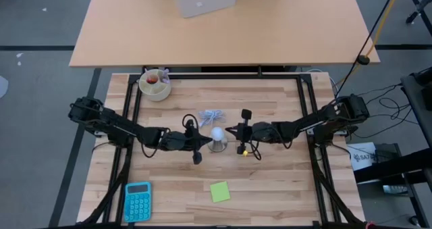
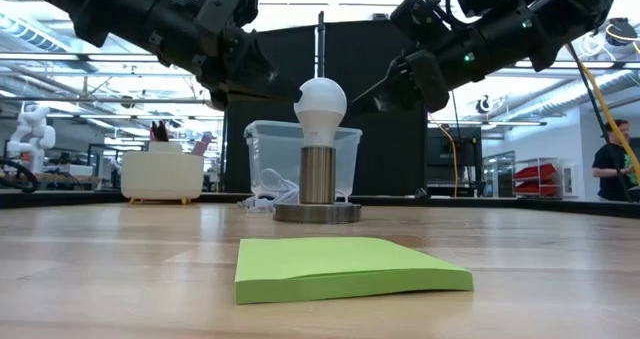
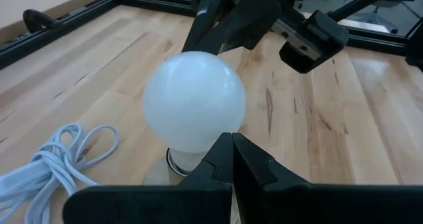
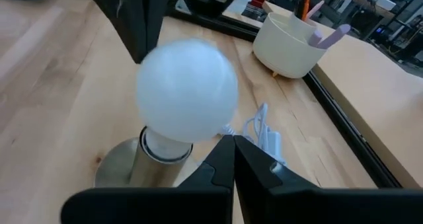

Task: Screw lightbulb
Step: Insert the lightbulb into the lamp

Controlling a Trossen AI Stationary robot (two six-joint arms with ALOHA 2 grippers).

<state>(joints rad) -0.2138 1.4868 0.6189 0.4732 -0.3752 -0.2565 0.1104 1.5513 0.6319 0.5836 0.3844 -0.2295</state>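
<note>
1. the lightbulb (image 1: 217, 134) stands upright in the socket (image 2: 318, 175) at mid-counter, so seating looks done.
2. your left gripper (image 3: 231, 159) and right gripper (image 4: 232, 159) flank it, jaws shut, empty.
3. only final tightening may remain.

Small white pear-shaped lightbulb (image 1: 217, 134) seated upright in round grey metallic socket (image 1: 217, 145); coiled white cable (image 1: 212, 116) at twelve o'clock, flat green sticky-note pad (image 1: 219, 192) at six.

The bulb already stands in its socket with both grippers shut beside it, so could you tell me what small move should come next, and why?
Probably open the left gripper so it can close around the bulb and turn it. The bulb sits upright in the socket, and both the left and right gripper are shut beside the globe, gripping nothing.
</note>
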